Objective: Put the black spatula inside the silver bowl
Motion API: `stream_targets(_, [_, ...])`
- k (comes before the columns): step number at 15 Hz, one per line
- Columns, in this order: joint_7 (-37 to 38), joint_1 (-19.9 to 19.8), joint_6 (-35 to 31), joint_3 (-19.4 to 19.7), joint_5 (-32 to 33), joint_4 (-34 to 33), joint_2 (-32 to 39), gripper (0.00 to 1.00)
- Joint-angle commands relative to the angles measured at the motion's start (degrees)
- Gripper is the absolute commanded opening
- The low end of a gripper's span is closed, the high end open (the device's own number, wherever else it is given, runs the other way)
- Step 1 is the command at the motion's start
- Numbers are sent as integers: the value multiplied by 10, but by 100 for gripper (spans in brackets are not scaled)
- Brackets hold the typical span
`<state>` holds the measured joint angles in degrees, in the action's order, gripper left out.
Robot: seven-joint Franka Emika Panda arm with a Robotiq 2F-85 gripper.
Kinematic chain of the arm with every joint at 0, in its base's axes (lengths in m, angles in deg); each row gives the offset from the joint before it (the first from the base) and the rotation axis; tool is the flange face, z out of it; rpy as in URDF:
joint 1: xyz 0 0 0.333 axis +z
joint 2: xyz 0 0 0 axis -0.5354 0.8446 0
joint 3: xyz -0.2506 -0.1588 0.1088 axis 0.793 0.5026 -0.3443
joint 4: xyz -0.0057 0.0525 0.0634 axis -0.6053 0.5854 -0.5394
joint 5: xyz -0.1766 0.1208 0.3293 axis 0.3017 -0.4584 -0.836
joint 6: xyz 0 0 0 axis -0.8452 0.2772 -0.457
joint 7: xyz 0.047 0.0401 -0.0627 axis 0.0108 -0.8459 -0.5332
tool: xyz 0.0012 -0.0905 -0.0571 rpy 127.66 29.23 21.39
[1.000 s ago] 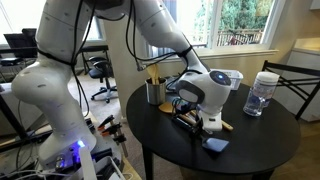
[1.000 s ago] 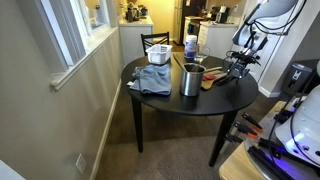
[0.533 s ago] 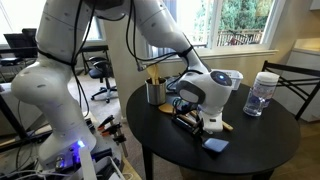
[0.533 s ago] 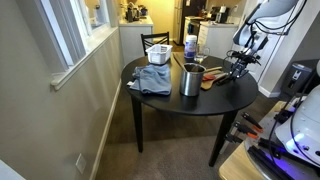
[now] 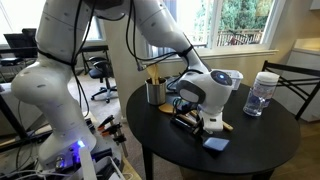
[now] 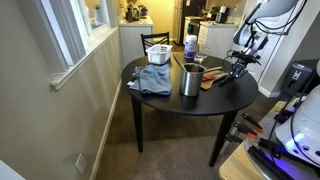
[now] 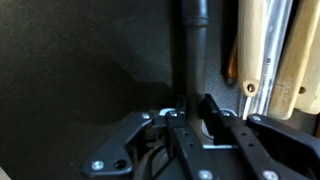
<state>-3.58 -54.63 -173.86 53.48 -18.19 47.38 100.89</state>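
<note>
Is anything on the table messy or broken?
Nothing looks broken or spilled. It is a bit messy, though: a grey cloth lies crumpled near the edge of the table, and the black spatula and wooden spoons lie flat on the tabletop, not in the silver bowl.

Window daylight, dim, perhaps blurred wrist view

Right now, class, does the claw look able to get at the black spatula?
Probably yes: in the wrist view the black spatula runs straight in between the fingers of the claw, uncovered; the wooden spoons lie beside it.
</note>
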Motion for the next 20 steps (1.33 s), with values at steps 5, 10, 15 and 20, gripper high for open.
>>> stream_targets(5, [-21,39,-89,-1,70,53,-108,5])
stream_targets(10, [-15,67,-118,-26,116,74,-175,5])
stream_targets(15, [-13,95,-153,-51,149,110,-212,5])
stream_targets(20, [-8,125,-229,-64,199,148,-260,5])
